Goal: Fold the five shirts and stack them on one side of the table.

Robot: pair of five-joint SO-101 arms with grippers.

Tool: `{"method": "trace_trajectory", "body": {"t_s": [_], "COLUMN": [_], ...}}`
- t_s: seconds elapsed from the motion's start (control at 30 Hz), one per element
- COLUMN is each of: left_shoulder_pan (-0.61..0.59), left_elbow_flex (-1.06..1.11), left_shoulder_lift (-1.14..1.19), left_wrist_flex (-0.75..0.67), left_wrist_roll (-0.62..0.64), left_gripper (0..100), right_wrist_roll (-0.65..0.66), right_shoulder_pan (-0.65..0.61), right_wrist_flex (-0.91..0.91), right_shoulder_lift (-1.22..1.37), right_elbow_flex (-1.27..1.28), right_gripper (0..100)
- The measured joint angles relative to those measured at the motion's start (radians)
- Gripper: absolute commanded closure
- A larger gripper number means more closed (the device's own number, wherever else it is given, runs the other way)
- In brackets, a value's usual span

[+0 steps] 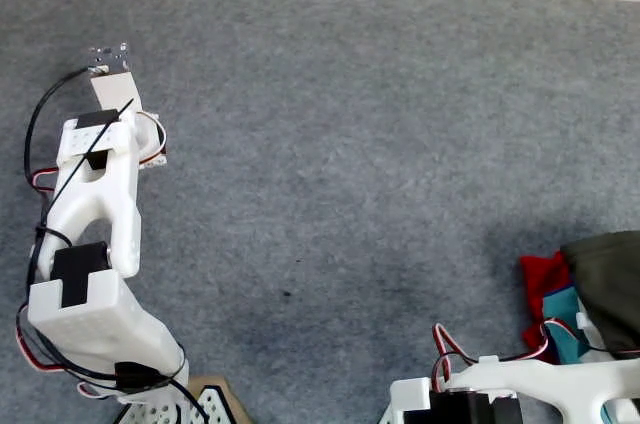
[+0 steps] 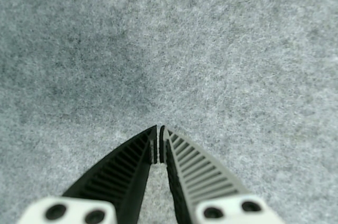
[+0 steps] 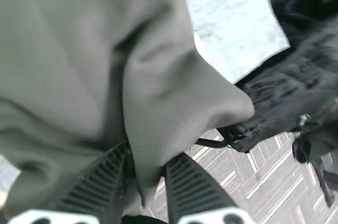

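At table's (image 1: pixel 350 144) right edge, toward near corner: heap of shirts. Olive shirt (image 1: pixel 610 284) on top, red shirt (image 1: pixel 540 279) and teal shirt (image 1: pixel 563 319) poking out beside it. Right gripper (image 3: pixel 148 166) clamped on fold of olive cloth, bite looks deep. Left gripper (image 2: pixel 159 142) over far left of table, tips together, holding nothing. Step, by my read: bring olive one to open middle. Lift clear of heap, pull slow, lay flat; left arm could pin hem. Risk: neighbours snagging along.
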Motion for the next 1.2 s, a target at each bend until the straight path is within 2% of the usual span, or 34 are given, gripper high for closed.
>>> {"method": "trace_trajectory", "body": {"t_s": [0.1,0.27,0.33,0.63,0.77,0.97,1.2], "left_shoulder_pan": [0.0,0.0,0.003,0.011,0.011,0.011,0.011], "left_elbow_flex": [0.0,0.0,0.0,0.0,0.0,0.0,0.0], "left_shoulder_lift": [0.0,0.0,0.0,0.0,0.0,0.0,0.0], "left_wrist_flex": [0.0,0.0,0.0,0.0,0.0,0.0,0.0], "left_wrist_roll": [0.0,0.0,0.0,0.0,0.0,0.0,0.0], "left_gripper": [96,96,96,96,96,96,96], "right_wrist_roll": [0.051,0.021,0.003,-0.026,-0.167,-0.468,-0.764], "right_shoulder_pan": [0.0,0.0,0.0,-0.014,-0.107,-0.278,-0.545], "right_wrist_flex": [-0.049,-0.146,-0.181,-0.209,-0.212,-0.218,-0.218], "right_shoulder_lift": [0.0,0.0,0.0,-0.101,-0.204,-0.273,-0.227], "right_elbow_flex": [0.072,0.117,0.118,0.046,0.04,0.04,0.04], "right_gripper": [96.4,74.4,69.3,69.2,71.7,92.9,94.0]}}
